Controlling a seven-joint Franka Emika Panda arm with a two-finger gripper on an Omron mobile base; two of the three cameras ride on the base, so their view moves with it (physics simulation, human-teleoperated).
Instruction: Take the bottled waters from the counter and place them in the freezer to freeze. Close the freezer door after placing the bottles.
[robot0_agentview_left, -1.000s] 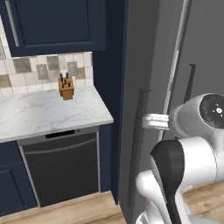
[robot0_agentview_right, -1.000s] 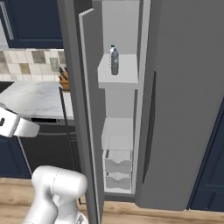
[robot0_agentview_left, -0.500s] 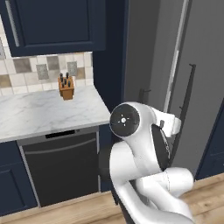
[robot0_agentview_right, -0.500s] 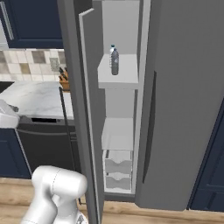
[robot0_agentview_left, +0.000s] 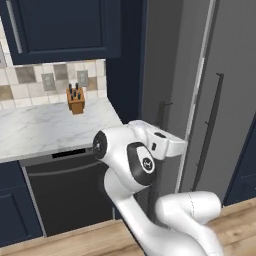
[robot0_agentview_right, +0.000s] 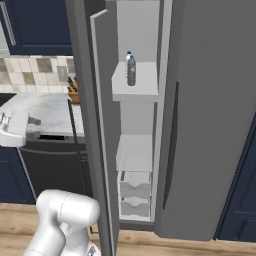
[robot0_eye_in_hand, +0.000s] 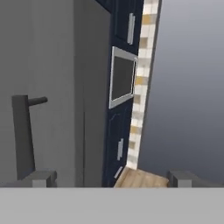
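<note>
A bottled water (robot0_agentview_right: 131, 70) with a blue cap stands upright on the upper white shelf inside the freezer (robot0_agentview_right: 137, 150). The freezer door (robot0_agentview_right: 101, 130) stands wide open, showing the white shelves. My gripper (robot0_agentview_left: 170, 146) hovers beside the door's thin dark bar handle (robot0_agentview_left: 161, 130), at about counter height. In the hand view the gripper (robot0_eye_in_hand: 111, 177) is open with nothing between its fingertips (robot0_eye_in_hand: 41, 178), and the handle (robot0_eye_in_hand: 24, 135) rises just beside the left one. The counter (robot0_agentview_left: 45, 130) lies to the left of the freezer.
A wooden knife block (robot0_agentview_left: 76, 100) stands at the back of the counter against the tiled wall. A black dishwasher front (robot0_agentview_left: 70, 195) sits below. Navy cabinets (robot0_agentview_left: 65, 27) hang above. My own white arm (robot0_agentview_left: 130, 165) fills the space in front of the freezer door.
The arm's elbow has swung from the right toward the middle of the left base view. The hand has stayed near the door handle. The bottle and door have not moved.
</note>
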